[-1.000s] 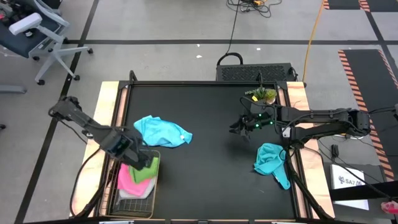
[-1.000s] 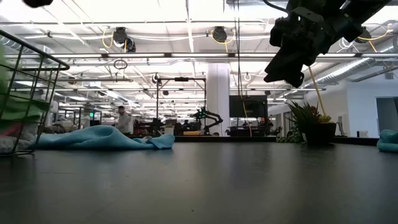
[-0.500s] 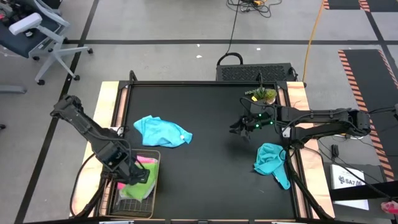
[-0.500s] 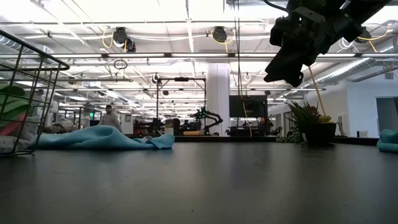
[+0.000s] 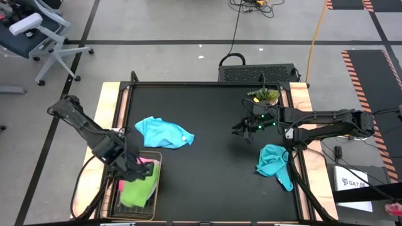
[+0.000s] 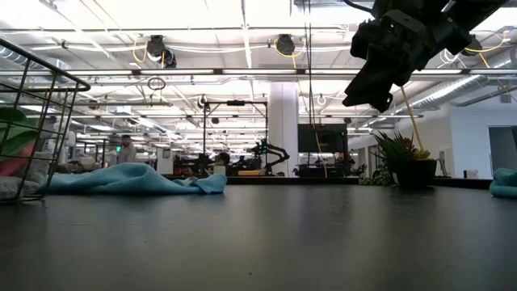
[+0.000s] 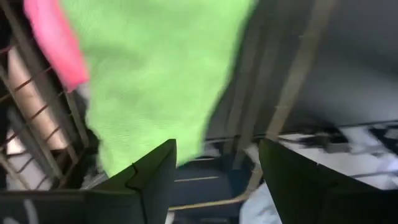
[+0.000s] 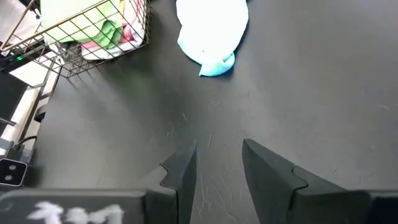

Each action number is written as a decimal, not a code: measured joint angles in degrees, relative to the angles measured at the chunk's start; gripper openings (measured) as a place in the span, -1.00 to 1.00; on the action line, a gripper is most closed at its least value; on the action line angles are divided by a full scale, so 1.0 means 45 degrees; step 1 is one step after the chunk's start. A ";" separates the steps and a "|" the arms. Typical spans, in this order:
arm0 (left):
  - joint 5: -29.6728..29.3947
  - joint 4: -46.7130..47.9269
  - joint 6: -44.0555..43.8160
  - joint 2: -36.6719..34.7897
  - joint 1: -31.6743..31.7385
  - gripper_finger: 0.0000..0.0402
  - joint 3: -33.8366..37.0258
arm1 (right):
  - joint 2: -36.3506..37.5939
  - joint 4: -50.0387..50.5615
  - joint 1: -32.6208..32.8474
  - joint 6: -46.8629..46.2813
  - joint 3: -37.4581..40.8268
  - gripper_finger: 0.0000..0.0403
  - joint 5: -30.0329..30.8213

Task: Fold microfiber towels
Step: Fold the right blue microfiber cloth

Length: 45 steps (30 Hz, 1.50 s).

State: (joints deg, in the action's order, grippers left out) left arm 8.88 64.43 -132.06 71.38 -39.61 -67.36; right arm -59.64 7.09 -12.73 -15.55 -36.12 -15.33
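While the black table (image 5: 213, 169) lies bare through its middle and near part, open room between the light blue towel (image 5: 163, 132) at left centre and the teal towel (image 5: 274, 161) lying just inside the right edge. Near the far right corner, a small potted plant (image 5: 264, 95). At the near left corner, a wire basket (image 5: 139, 188) with the lime green towel (image 5: 139, 187) over a pink towel (image 5: 146, 162) — left gripper (image 5: 130, 167) bent down over its rim, fingers apart, nothing held. Right gripper (image 5: 242, 129) stretched level above the table beside the plant — parted, empty.
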 joint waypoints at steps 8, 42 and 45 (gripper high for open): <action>-0.2559 0.4094 0.0234 -0.0056 -0.0074 0.16 -0.1793 | -0.0155 -0.1847 0.0034 -0.0018 0.0000 -0.40 -0.0843; -1.6312 0.5672 0.9582 -0.1352 0.1803 0.16 -0.3107 | -1.1074 -0.1683 0.2479 0.3814 -1.1165 -1.00 -0.3669; -1.6773 0.5664 1.1403 -0.1719 0.1828 0.16 -0.3878 | -1.1614 -0.0938 0.2503 0.4213 -1.2105 -1.00 -0.3661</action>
State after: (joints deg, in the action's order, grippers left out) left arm -66.60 89.92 -80.75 63.65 -31.38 -84.81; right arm -111.90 2.87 -1.47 3.41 -90.59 -31.81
